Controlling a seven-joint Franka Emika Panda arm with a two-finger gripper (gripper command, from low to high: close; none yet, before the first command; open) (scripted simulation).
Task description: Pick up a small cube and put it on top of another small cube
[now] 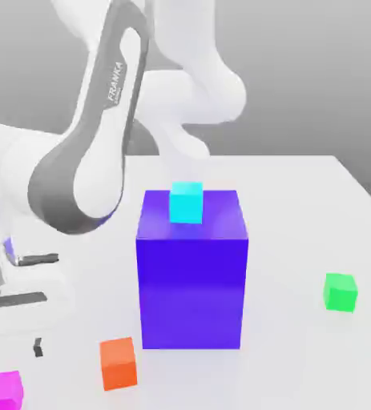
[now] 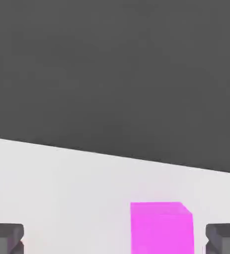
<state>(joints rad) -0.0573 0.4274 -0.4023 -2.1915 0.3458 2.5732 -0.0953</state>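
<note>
Exterior view, from its left to its right. One small bright magenta cube (image 1: pixel 1 389) sits at the lower left corner, cut off by the frame edge, on the white surface (image 1: pixel 300 208). The white and grey arm (image 1: pixel 92 144) rises over it, its upper links cropped at the top; dark parts of the hand at the left edge are hard to make out. One small orange cube (image 1: pixel 118 363) rests just beside the foot of one large blue-purple block (image 1: pixel 191 272). One small cyan cube (image 1: pixel 186 202) shows at the block's top, and whether it rests on it or behind it cannot be told. One small bright green cube (image 1: pixel 340 292) stands well apart, near the right edge.

Hand view. The gripper (image 2: pixel 115 239) stands wide apart and grasps nothing; its two dark fingertips (image 2: pixel 6 237) are cropped. The magenta cube (image 2: pixel 161 227) lies between them, nearer one finger, its lower part cut off.
</note>
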